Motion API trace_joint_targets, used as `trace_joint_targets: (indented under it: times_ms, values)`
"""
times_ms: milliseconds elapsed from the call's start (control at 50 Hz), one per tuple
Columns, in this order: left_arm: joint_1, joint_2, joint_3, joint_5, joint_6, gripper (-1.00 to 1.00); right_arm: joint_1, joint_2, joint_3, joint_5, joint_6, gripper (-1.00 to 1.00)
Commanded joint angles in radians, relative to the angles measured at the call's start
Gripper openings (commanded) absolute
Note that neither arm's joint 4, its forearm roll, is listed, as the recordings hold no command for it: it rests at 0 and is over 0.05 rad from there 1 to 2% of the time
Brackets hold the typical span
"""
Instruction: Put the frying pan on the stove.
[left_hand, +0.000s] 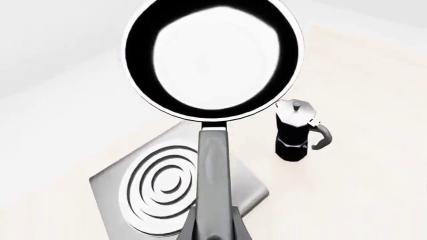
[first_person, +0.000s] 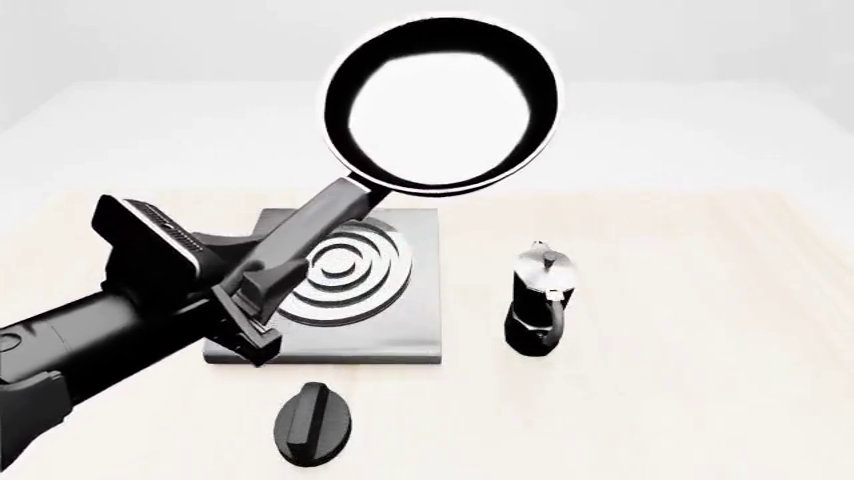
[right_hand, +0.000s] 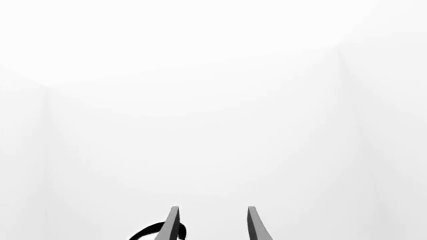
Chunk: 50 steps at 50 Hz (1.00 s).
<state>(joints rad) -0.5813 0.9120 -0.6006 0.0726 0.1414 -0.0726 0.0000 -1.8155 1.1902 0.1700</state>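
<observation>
1. The left gripper is clamped on the long handle of the frying pan; the pan hangs in the air, its bowl past the stove's far edge and well above it.
2. The stove lies flat on the table; the moka pot stands near its right side, the black knob just off its near edge.
3. To do this well, draw the bowl back over the silver rings, level it, then lower slowly before letting go.
4. Keep the handle swinging clear of the moka pot.
5. The right gripper has its fingers apart, holding nothing; the dark curve beside them is the frying pan's rim.
</observation>
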Motion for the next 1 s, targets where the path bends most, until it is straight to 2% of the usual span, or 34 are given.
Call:
trace_joint_targets:
  times_ms: [20, 480, 680, 840, 1000]
  values:
    - [0.021, -0.076, 0.041, 0.015, -0.025, -1.0, 0.002, 0.0, 0.028, -0.028, -0.005, 1.0]
    - [0.071, -0.177, 0.108, 0.125, -0.067, -1.0, 0.002, 0.0, -0.013, 0.015, -0.013, 1.0]
    - [0.097, -0.229, 0.136, 0.182, -0.088, -1.0, 0.007, 0.0, -0.004, 0.005, -0.018, 1.0]
    - [0.104, -0.256, 0.147, 0.208, -0.096, -1.0, 0.007, 0.0, 0.039, -0.037, -0.019, 1.0]
    - [0.111, -0.275, 0.163, 0.222, -0.105, -1.0, 0.008, 0.0, 0.022, -0.02, -0.021, 1.0]
